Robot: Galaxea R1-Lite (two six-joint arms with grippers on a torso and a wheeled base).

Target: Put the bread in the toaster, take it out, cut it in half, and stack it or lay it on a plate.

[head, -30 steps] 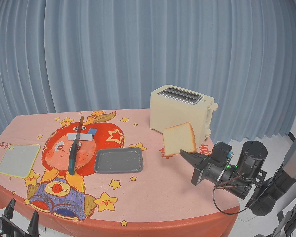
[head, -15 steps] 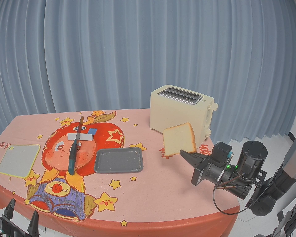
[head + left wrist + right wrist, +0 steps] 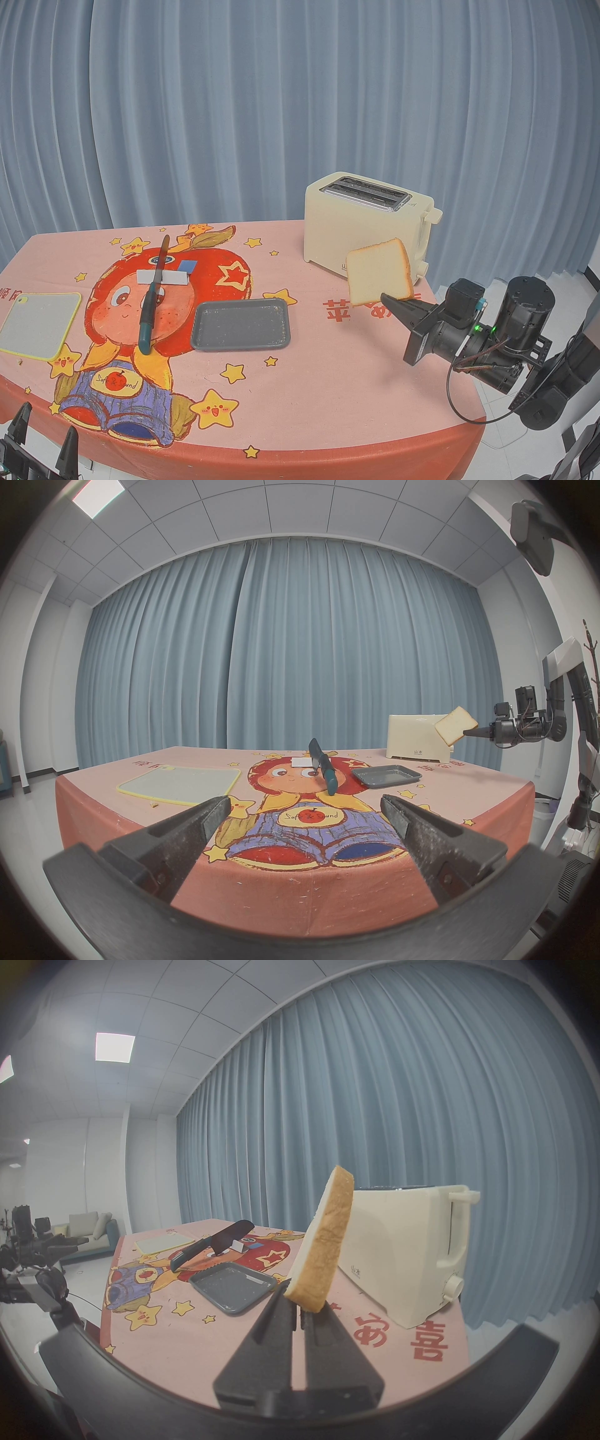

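The right arm has lifted and moved toward two o'clock, carrying the bread (image 3: 379, 272) up and closer to the toaster (image 3: 365, 222). Everything else on the table (image 3: 350, 387) lies as before.

From the head view, the right gripper (image 3: 390, 299) is clamped on the slice's lower corner and holds it upright in the air, in front of the toaster's near right corner. The toaster stands at about two o'clock on the table. The grey tray (image 3: 240, 324) sits near the middle. At its nine o'clock the knife (image 3: 152, 297) lies propped over a small white block (image 3: 164, 277). The cutting board (image 3: 39, 324) lies flat at the table's nine o'clock edge. The left gripper (image 3: 49, 419) hangs off the table at seven o'clock, its fingers apart.

From the left wrist, those two fingers stand wide apart with nothing between them, facing the table's front edge. Across the table the slice shows in the air against the toaster.

From the right wrist, the fingers are pinched together on the slice's bottom edge. The slice leans slightly, just beside the toaster's front face but apart from it, and the tray and knife lie beyond it.
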